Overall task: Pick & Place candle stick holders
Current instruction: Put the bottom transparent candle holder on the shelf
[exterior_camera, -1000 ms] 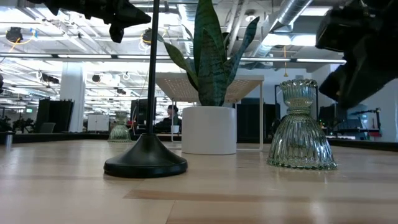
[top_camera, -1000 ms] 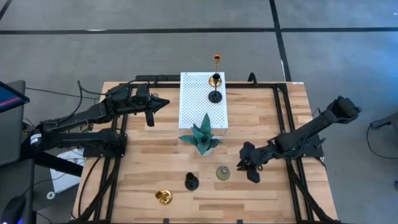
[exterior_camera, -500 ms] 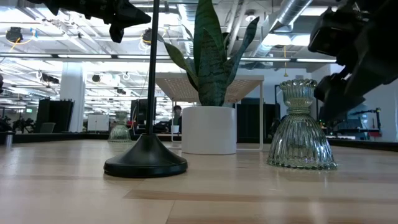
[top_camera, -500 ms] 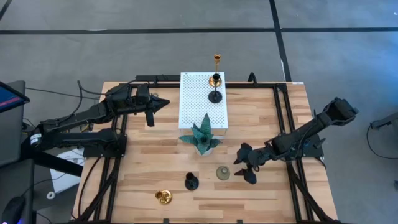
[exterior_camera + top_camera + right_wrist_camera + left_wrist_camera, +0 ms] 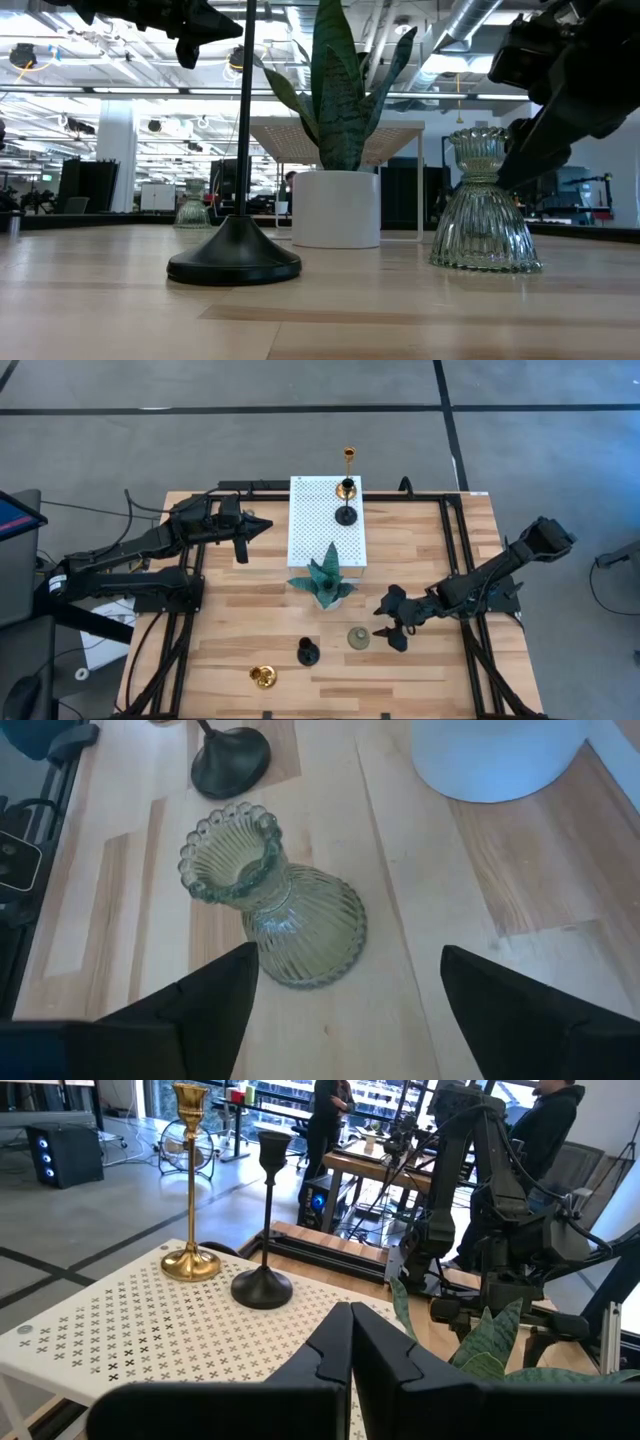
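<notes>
Reaching for the green glass holder (image 5: 275,915)

Right gripper (image 5: 385,620), jaws wide apart, sits just beside it; next, go around and squeeze. Left gripper (image 5: 350,1345) waits, jaws together.

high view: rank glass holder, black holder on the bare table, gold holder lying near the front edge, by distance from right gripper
From the right gripper:
1. Glass holder, just beside it, toward the left arm.
2. Black holder, further along the front.
3. Gold holder, farthest, by the front edge.
</notes>
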Motion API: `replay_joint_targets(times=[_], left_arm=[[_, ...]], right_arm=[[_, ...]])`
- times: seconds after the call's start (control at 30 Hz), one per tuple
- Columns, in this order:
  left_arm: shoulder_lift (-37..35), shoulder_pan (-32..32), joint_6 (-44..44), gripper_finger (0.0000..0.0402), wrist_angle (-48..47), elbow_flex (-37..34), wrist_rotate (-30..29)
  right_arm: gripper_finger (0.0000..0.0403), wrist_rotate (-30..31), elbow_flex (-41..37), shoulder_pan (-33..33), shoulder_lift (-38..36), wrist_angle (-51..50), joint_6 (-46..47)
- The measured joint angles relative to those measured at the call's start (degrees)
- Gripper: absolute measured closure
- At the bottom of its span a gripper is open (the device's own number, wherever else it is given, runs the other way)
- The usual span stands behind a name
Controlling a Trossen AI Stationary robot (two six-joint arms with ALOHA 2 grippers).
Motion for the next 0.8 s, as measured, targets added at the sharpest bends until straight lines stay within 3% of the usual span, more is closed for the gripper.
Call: replay_joint_targets(times=[0.8], left_arm=[[0.02,0.00,-0.02,0.0398,0.00,0.00,0.00]], right_arm=[[0.0076,-2.12,0.02,0.22,0.00,4.80,0.65]])
